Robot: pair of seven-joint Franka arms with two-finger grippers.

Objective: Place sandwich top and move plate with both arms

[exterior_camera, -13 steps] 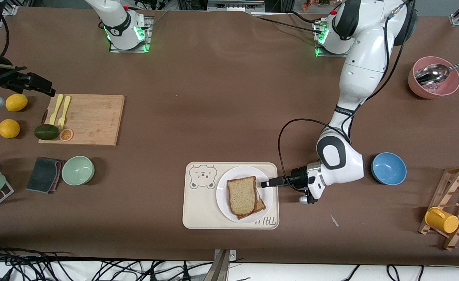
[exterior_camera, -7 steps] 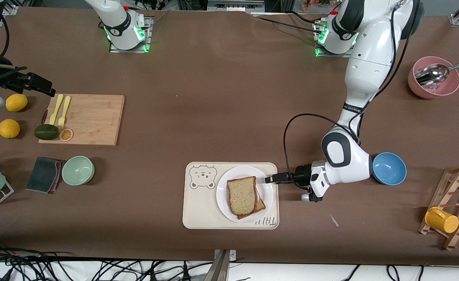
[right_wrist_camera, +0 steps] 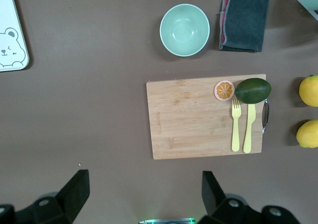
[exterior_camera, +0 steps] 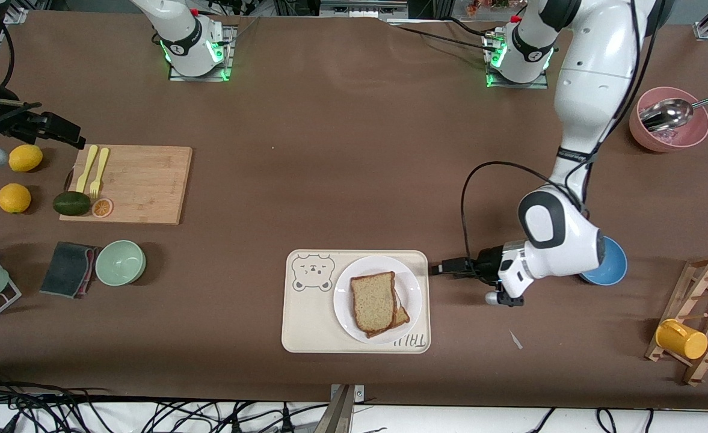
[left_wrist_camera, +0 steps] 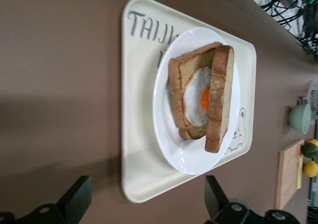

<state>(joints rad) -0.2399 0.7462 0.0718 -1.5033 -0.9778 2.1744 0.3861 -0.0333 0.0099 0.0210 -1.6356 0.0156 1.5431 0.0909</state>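
Broad brown table (exterior_camera: 341, 150), bearing everything. Two white jointed arms with black joints, based along its top edge in the front view. Right arm held high over the pale wooden cutting board (right_wrist_camera: 206, 115), apparently waiting; right gripper (right_wrist_camera: 144, 194) with fingers spread wide, gripping nothing, looking straight down on the board.

Cream rectangular bear-print tray (exterior_camera: 311, 313), the landmark here, lying toward the front camera near the table's middle. Small round white plate (exterior_camera: 411, 288) resting on the tray, toward the left arm's end of it, likely so that either arm can reach its rim.

Plain tan-brown speckled bread slice, the sandwich top (exterior_camera: 373, 300), on the plate: in the left wrist view (left_wrist_camera: 219, 100) leaning tilted over the lower slice with the fried egg (left_wrist_camera: 196, 97), egg visible between them, so covering but not lying flat. Placing step judged done, roughly; plate move not yet begun.

Left gripper (exterior_camera: 441, 267) low over bare table just beside the tray's edge at the left arm's end, empty, fingers (left_wrist_camera: 74, 199) parted wide and pointed at the plate's rim, drawing back and rising away from it. Blue bowl (exterior_camera: 606, 264) near the tray at that same end, partly hidden under the left arm's wrist.
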